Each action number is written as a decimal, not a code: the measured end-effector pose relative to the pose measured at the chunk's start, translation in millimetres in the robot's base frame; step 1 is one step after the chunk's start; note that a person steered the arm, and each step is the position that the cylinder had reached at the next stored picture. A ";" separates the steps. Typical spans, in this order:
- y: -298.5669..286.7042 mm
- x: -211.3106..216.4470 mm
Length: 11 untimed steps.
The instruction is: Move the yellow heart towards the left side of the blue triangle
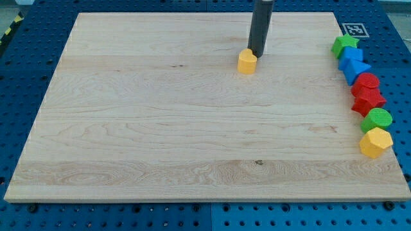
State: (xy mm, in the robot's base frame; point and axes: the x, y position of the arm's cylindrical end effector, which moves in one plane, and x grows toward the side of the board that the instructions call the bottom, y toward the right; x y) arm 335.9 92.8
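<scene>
A small yellow block point(246, 61), which looks like the heart, sits on the wooden board point(160, 128) at the upper middle. My tip point(256, 54) is right behind it, at its upper right edge, touching or nearly touching it. The blue triangle point(358, 70) lies far off at the view's right edge, in a column of blocks. The dark rod rises from the tip out of the top of the view.
The column along the right edge runs from top to bottom: a green star point(345, 45), a blue block point(350, 56), the blue triangle, a red block point(367, 82), a red star point(368, 100), a green round block point(377, 119) and a yellow hexagon point(376, 142).
</scene>
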 end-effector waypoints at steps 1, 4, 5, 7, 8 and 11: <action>0.0 0.6; -39.2 -13.2; -37.8 0.4; -13.6 -18.7; -2.7 23.2; -3.2 2.4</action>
